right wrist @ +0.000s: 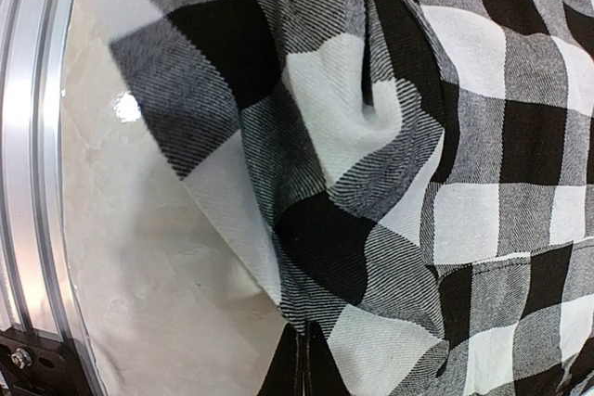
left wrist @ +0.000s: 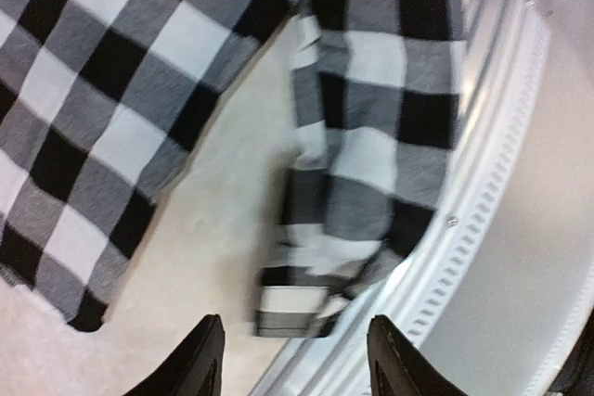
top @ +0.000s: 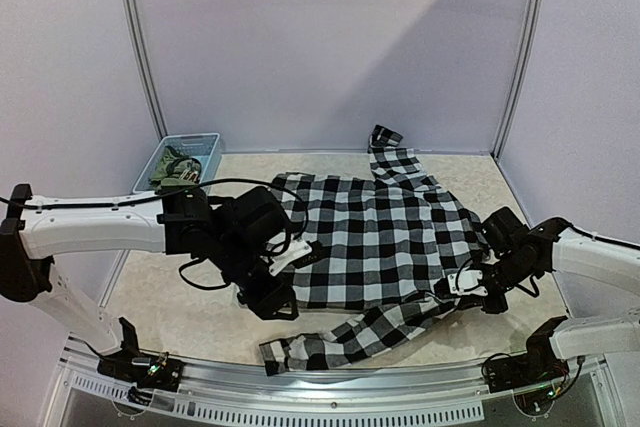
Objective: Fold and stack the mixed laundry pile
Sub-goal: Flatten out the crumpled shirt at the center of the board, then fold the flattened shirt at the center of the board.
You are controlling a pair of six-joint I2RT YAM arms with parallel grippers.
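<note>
Checked shirt (top: 375, 237): we see it spread on the tabletop (top: 160, 287).
Left jaws: spread, holding nothing, near sleeve (left wrist: 371, 136).
Right jaws: pressed together, pinching shirt fabric.

Shirt (top: 380, 237) black-white checked; basket (top: 190, 137) light blue; tabletop (top: 160, 287) beige mottled.

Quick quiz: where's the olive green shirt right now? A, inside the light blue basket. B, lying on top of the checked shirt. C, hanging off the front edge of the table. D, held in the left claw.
A: the olive-green shirt sits inside the light blue basket at the far left, apart from the checked shirt spread on the table.
</note>
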